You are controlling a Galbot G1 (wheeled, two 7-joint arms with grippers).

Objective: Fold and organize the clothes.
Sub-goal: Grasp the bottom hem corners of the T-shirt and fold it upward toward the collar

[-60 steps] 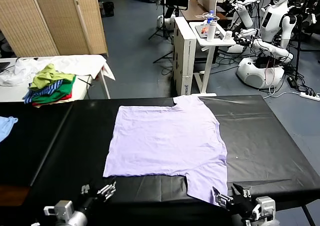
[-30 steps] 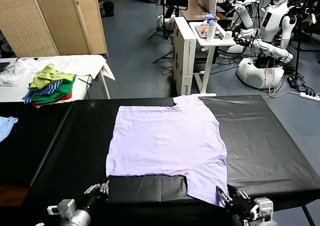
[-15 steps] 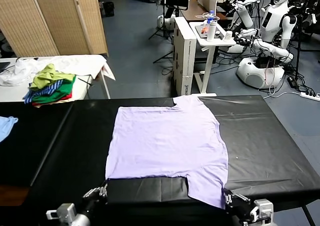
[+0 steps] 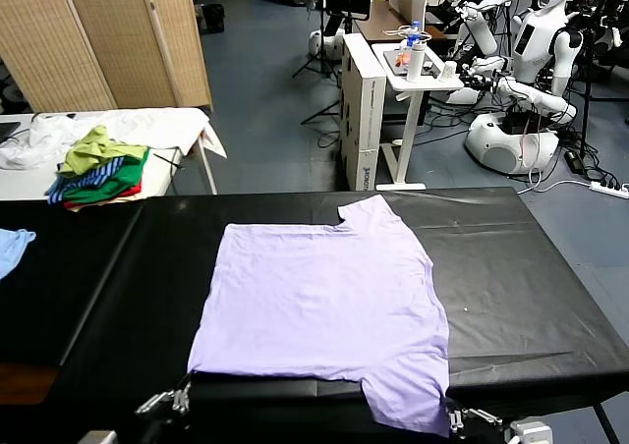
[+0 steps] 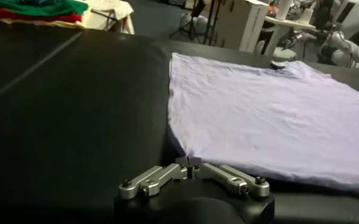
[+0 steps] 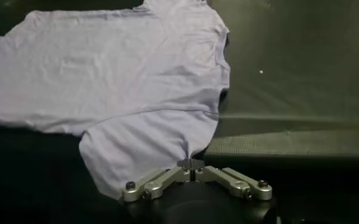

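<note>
The lavender T-shirt (image 4: 324, 297) lies flat on the black table (image 4: 511, 277), with no printed pattern showing. Its near hem corner and near sleeve reach the table's front edge. My left gripper (image 4: 177, 400) sits at the front edge, shut on the shirt's near left corner; in the left wrist view the gripper (image 5: 190, 162) pinches the edge of the shirt (image 5: 264, 109). My right gripper (image 4: 454, 422) is shut on the right edge of the near sleeve; in the right wrist view the gripper (image 6: 191, 163) holds a pulled-up fold of the shirt (image 6: 124, 67).
A green, yellow and striped pile of garments (image 4: 98, 164) lies on a white table at the back left. A light blue garment (image 4: 12, 248) lies at the black table's left edge. A white cart (image 4: 413, 71) and other robots (image 4: 521, 81) stand behind.
Both grippers shut on the shirt's near side and drew back toward me. The shirt slid with them toward the table's front edge and a little to the left.
</note>
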